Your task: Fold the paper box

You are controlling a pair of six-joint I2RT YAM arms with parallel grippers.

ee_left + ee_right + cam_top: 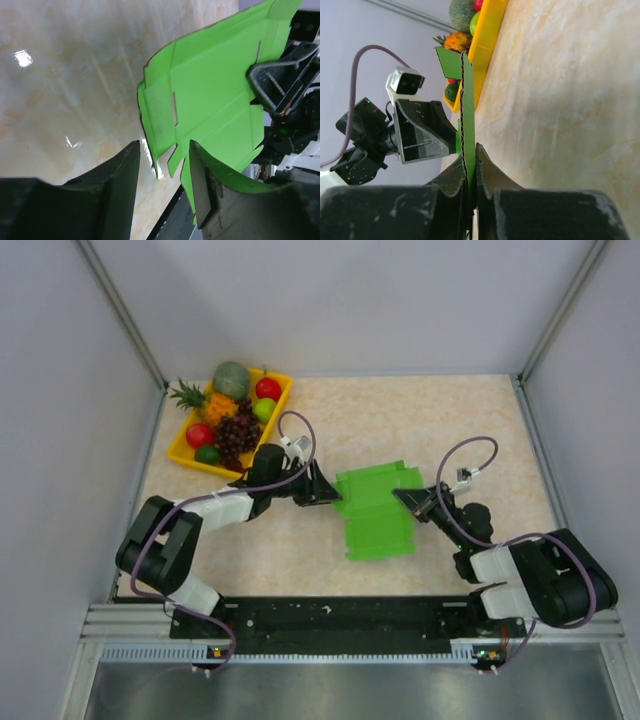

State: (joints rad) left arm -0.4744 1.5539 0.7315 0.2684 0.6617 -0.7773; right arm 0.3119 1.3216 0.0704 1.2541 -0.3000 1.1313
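We see paper box (377, 512) mid surface (450, 420), long axis near-to-far edge; R fingers (490, 175) pinch its right edge, L fingers (120, 180) spread at left edge.

1. I can read no text, label, brand, number or sign in any of my views (top, left wrist and right wrist alike).
2. The paper box (378, 515) shows me only plain green card, with no print on it that I can make out.
3. The base rail (330, 648) at my near edge carries a few tiny coloured specks (too small for me to tell whether they are markings at all).
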